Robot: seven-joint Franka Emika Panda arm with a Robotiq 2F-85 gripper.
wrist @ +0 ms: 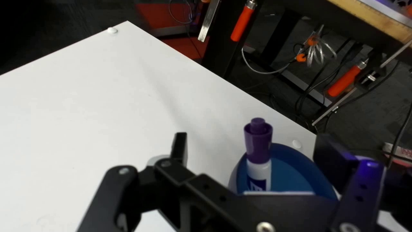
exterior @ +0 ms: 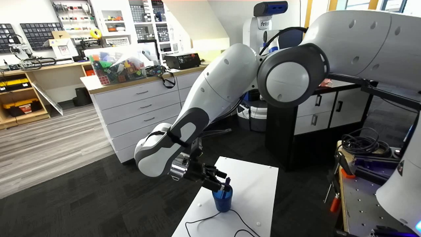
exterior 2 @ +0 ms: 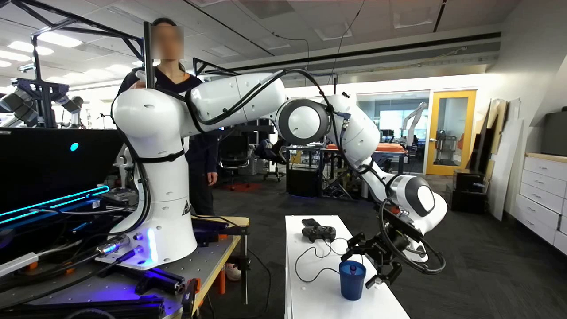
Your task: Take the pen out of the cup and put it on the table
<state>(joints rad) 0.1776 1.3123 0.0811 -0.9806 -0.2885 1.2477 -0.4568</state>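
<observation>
The pen (wrist: 258, 148) stands in the cup (wrist: 291, 169) at the lower right of the wrist view; its purple cap and part of its white barrel rise above the blue rim, toward the left side of the cup's mouth as seen there. The gripper (wrist: 253, 145) has its jaws spread, one finger left of the pen and the other right of it in that frame, with a gap showing on either side. In an exterior view the lower of the two fingers (exterior: 212, 185) overlaps the cup's rim near the bottom centre, and from that angle it is hard to say whether they touch.

The cup stands upright on the white table (exterior: 250, 184), which runs from the middle of that frame down to its bottom edge. A thin black cable (exterior: 203, 219) curls from beside the cup to the lower edge. The arm (exterior: 223, 79) slants in from the upper right, and a grey-white drawer cabinet (exterior: 141, 110) takes up the left middle. In an exterior view a game controller (exterior 2: 319, 232) lies on the upper part of the table, and a person (exterior 2: 200, 157) in dark clothes stands at the upper left, behind the arm's base. Orange-red handles (wrist: 243, 23) with metal collars show at the upper right of the wrist view.
</observation>
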